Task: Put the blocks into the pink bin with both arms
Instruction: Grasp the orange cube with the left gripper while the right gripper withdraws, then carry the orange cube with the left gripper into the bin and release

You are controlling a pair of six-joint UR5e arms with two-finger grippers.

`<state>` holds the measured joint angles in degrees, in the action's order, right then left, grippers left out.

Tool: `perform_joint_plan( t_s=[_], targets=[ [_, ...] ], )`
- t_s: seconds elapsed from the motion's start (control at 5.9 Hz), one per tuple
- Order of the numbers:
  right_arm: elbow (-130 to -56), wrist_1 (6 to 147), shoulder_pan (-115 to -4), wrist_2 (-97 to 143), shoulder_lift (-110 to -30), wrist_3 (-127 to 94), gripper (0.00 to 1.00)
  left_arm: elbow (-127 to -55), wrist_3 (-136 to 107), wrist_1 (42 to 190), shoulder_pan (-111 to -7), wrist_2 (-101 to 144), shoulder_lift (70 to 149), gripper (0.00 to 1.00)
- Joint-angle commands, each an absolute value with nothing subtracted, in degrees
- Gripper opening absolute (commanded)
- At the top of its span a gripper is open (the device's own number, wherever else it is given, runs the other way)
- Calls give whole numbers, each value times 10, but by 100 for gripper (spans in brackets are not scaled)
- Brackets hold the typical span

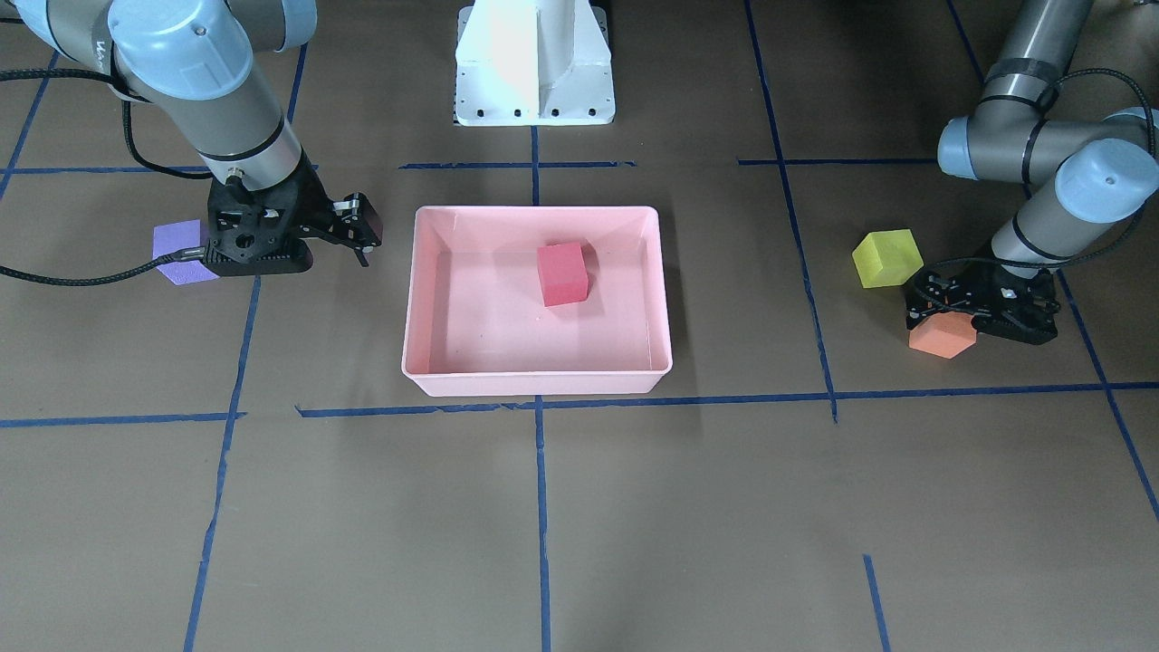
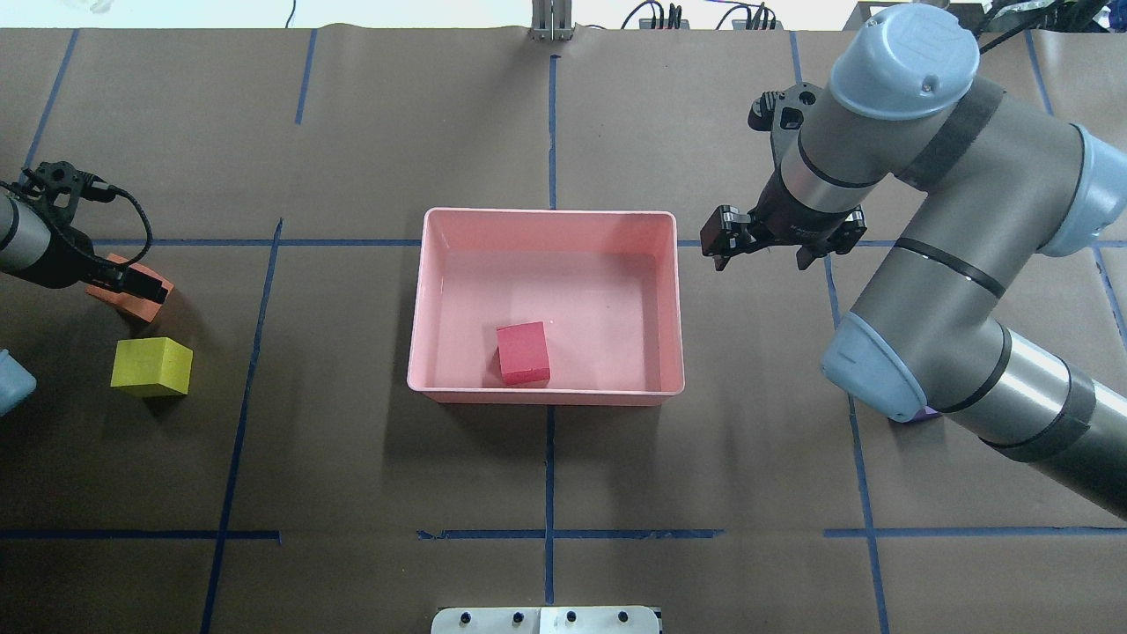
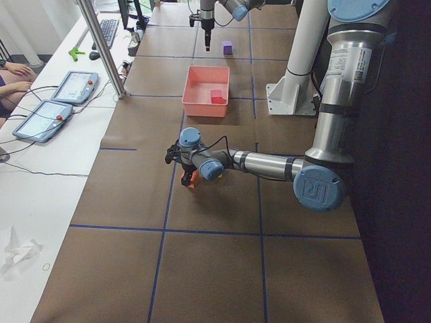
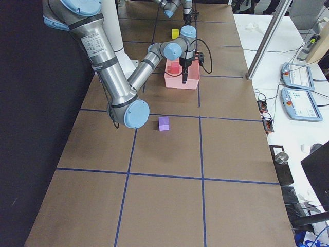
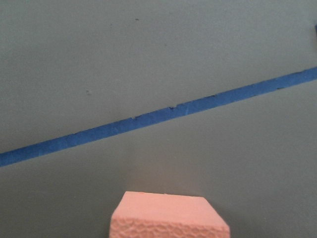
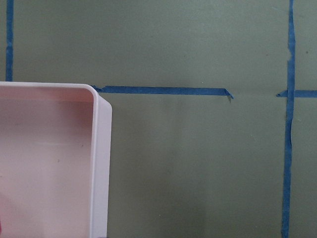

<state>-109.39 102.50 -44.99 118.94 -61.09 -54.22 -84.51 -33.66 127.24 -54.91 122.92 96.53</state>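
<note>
Most of the pink bin's point(image 2: 546, 394) floor is open to you; only the pink-red block point(image 2: 523, 352) stands on it, by the wall nearest the robot. The right gripper point(image 2: 764, 255) hangs just outside the bin's rim. The yellow-green block point(image 2: 151, 366) crowds the orange block point(image 2: 128, 306) from the robot's side. The right arm point(image 2: 924, 291) overhangs the purple block point(image 1: 177, 237).

A robotics lab, laid out for trials; the table point(image 2: 352, 484) is covered in brown paper and marked into a grid with blue tape point(image 2: 548, 458); a left arm point(image 3: 269, 163) and a right arm point(image 2: 951, 264), grey industrial tubes with light blue joint caps, work over it beside a white pedestal base point(image 1: 534, 63); along one side runs a white bench point(image 3: 40, 202) carrying two touchscreen pendants point(image 3: 74, 86) and a keyboard point(image 3: 108, 30), with an aluminium post point(image 3: 101, 47) rising from it; an operator's forearm point(image 3: 13, 70) rests at its edge.
</note>
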Motion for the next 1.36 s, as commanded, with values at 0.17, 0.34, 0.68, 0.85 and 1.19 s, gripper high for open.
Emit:
perform_joint_plan(
  t_s=[0.17,0.34,0.68,0.85,1.19],
  targets=[
    [-1095,1024,-487,1203,-644,-467,100,-890,-368,1243,-555,1231,1002,37],
    [-1113,1024,-509,1208,-684,-411,100,-943,-427,1173,-555,1230,1035,37],
    [-1148,999,-549,1208,-779,-301,100,-1046,-535,957,-548,1229,1150,37],
    [-1150,932,-555,1221,-832,-291,100,-1056,-597,907,-518,1225,1199,37],
    [-1150,795,-555,1226,-933,-290,100,-1031,-738,890,-394,1126,1288,37]
  ],
)
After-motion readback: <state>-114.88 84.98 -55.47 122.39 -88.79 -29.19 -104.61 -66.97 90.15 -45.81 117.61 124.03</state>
